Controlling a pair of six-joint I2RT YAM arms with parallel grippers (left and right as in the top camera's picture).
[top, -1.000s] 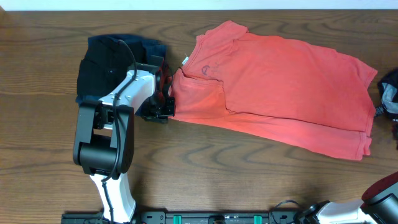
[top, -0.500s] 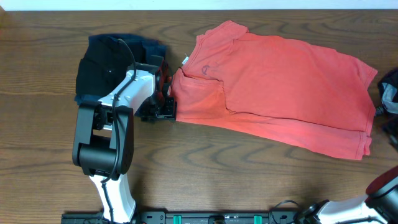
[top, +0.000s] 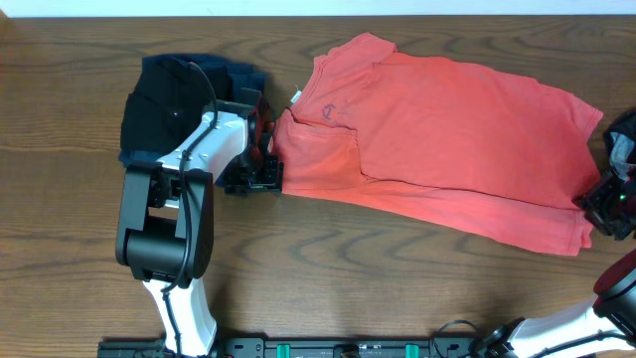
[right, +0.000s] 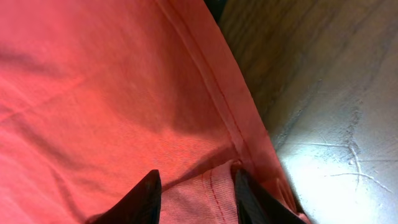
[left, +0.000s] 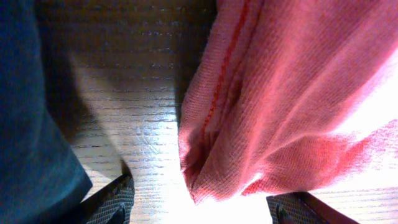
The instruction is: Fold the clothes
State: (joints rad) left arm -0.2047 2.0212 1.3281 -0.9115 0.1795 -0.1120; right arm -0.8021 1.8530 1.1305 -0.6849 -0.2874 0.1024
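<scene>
Wooden worktop (top: 397, 278) bears a barely folded T-shirt (top: 447, 139); left fingers (left: 115, 199) gape empty, right fingers (right: 143, 196) half-open astride its hem (right: 217, 99).

We see a coral-red short-sleeved T-shirt (top: 447, 149) spread flat on the wooden table (top: 318, 278) — collar end to the left, hem at the right. One sleeve lies folded in over the body, and the soft fabric shows light creases.

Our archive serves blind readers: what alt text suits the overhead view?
A coral-red T-shirt lies spread on a wooden table, the left gripper at its collar end beside dark garments, the right gripper at its hem corner.
</scene>
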